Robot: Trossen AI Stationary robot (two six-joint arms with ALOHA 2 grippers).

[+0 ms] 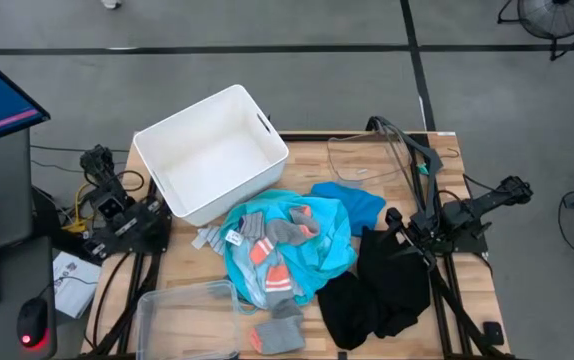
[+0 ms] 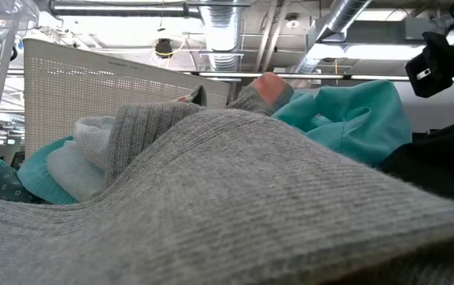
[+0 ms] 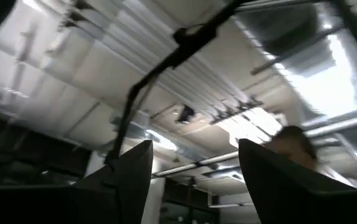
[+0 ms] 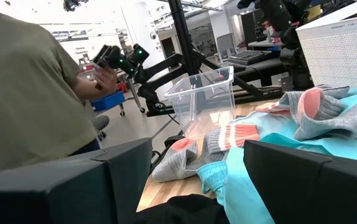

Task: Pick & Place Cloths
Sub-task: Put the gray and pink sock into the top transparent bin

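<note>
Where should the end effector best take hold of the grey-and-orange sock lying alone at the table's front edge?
Grip the grey-and-orange sock at its middle, coming straight down from above. It lies flat on the table beside the clear tub, with no other cloth on it.

Even overhead light, soft shadows.
Glare from ceiling strip lights (image 3: 328,68) washing out the left wrist view, motion-blurred throughout; below them, dim. Close grey sock (image 2: 235,206) filling the low view, slightly soft.

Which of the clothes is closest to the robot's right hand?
The black clothes. The right gripper hovers at their top edge, while the blue shirt, the turquoise shirt and the grey-and-orange socks lie farther to its left.
</note>
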